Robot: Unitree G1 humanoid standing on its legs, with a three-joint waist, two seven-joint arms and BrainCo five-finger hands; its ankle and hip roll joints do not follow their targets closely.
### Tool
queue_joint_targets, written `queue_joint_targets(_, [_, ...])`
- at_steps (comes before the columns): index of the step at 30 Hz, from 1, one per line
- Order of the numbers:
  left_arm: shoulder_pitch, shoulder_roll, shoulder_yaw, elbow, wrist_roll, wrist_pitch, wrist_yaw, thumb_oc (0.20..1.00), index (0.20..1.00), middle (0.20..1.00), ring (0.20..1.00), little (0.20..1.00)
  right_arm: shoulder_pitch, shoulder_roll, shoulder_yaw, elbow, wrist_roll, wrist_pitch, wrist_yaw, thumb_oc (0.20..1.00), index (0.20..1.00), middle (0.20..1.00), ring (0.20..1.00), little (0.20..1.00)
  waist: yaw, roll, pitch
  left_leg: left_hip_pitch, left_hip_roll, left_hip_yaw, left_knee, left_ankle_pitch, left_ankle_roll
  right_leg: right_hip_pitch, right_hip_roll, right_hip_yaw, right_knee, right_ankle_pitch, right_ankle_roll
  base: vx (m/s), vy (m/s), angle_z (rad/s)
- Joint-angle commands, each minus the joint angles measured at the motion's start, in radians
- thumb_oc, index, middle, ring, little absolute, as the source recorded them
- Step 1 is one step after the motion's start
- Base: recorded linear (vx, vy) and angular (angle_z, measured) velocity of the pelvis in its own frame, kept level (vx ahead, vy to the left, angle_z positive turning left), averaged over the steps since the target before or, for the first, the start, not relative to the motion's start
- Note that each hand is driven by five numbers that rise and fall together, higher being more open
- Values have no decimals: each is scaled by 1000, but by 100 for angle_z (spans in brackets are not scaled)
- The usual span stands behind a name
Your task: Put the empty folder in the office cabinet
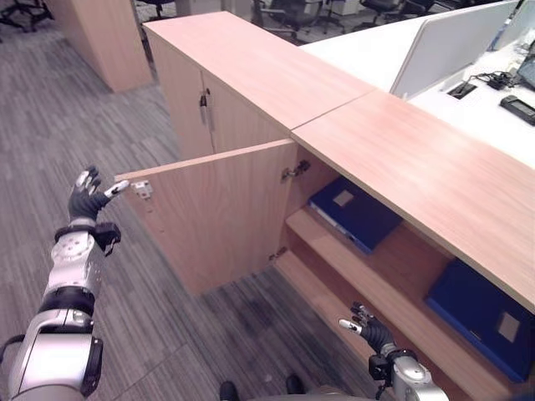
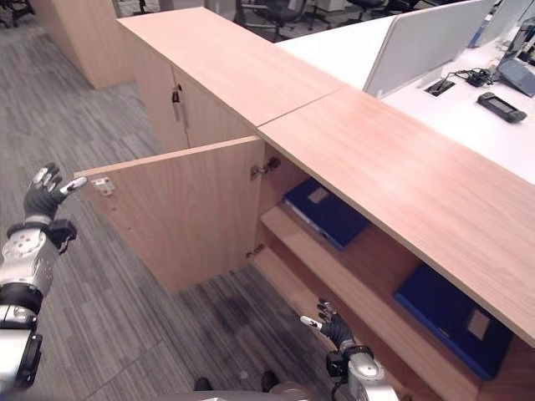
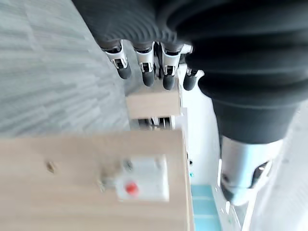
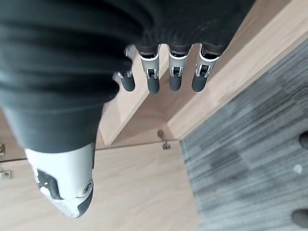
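The wooden office cabinet point(image 1: 418, 171) stands with one door point(image 1: 217, 217) swung open toward me. On its upper shelf lies a dark blue folder point(image 1: 355, 213) with a pale label, and a second blue folder point(image 1: 481, 313) lies further right. My left hand point(image 1: 86, 199) is raised beside the door's free edge, fingers spread and open, thumb close to the white catch point(image 1: 142, 190). The left wrist view has the fingers point(image 3: 144, 72) straight above the door edge point(image 3: 91, 178). My right hand point(image 1: 372, 332) hangs open and empty, low in front of the bottom shelf.
A closed cabinet door with a dark handle point(image 1: 203, 104) is left of the open one. White desks with a divider panel point(image 1: 451, 46) lie behind the cabinet, with office chairs beyond. A wooden column point(image 1: 109, 42) stands far left on grey carpet point(image 1: 167, 317).
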Motion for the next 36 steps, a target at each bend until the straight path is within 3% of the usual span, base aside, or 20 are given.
queue_joint_targets(1, [-120, 62, -28, 40, 0, -37, -28, 1000, 1000, 1000, 1000, 1000, -56, -7, 16, -53, 38, -53, 9, 1000, 1000, 1000, 1000, 1000, -2, -30, 26, 78, 13, -29, 9, -123, -38, -117, -126, -13, 47, 107, 136, -73, 3, -19])
queue_joint_targets(10, [-216, 18, -82, 121, 19, -27, -44, 1000, 1000, 1000, 1000, 1000, -85, 3, 44, -41, 40, -59, 6, 1000, 1000, 1000, 1000, 1000, -31, -68, 62, 52, 15, 0, 11, -116, -40, -163, -120, 10, 43, 153, 136, -66, -1, -7])
queue_joint_targets(18, [-150, -112, -61, 99, 5, -29, -46, 1000, 1000, 1000, 1000, 1000, -61, 14, 35, -54, 34, -61, 4, 1000, 1000, 1000, 1000, 1000, -37, -81, 69, 53, 5, -1, 10, -121, -33, -174, -129, 8, 46, 151, 136, -7, 2, -1])
queue_joint_targets(24, [-60, -245, -108, -13, 36, -29, -57, 1000, 1000, 1000, 1000, 1000, -49, 12, 9, -69, 23, -57, 0, 1000, 1000, 1000, 1000, 1000, -24, -68, 70, 46, -6, -24, 10, -121, -26, -171, -142, -12, 44, 140, 136, -12, 1, 6])
queue_joint_targets(28, [58, -327, -208, -176, 116, -26, -79, 1000, 1000, 1000, 1000, 1000, -57, 12, -20, -89, 17, -56, -9, 1000, 1000, 1000, 1000, 1000, 2, -41, 80, 31, -18, -47, 13, -117, -19, -169, -157, -30, 51, 138, 136, -27, 12, 12])
queue_joint_targets(32, [132, -358, -252, -276, 142, -20, -106, 1000, 1000, 1000, 1000, 1000, -56, 14, -40, -107, 9, -55, -11, 1000, 1000, 1000, 1000, 1000, 15, -23, 92, 25, -31, -59, 15, -117, -13, -166, -169, -43, 52, 142, 136, -46, 27, 16])
queue_joint_targets(36, [213, -364, -282, -412, 132, -11, -141, 1000, 1000, 1000, 1000, 1000, -80, 15, -55, -118, 2, -51, -20, 1000, 1000, 1000, 1000, 1000, 31, -4, 123, -5, -35, -52, 22, -102, -14, -191, -176, -50, 65, 209, 136, -118, -38, 9])
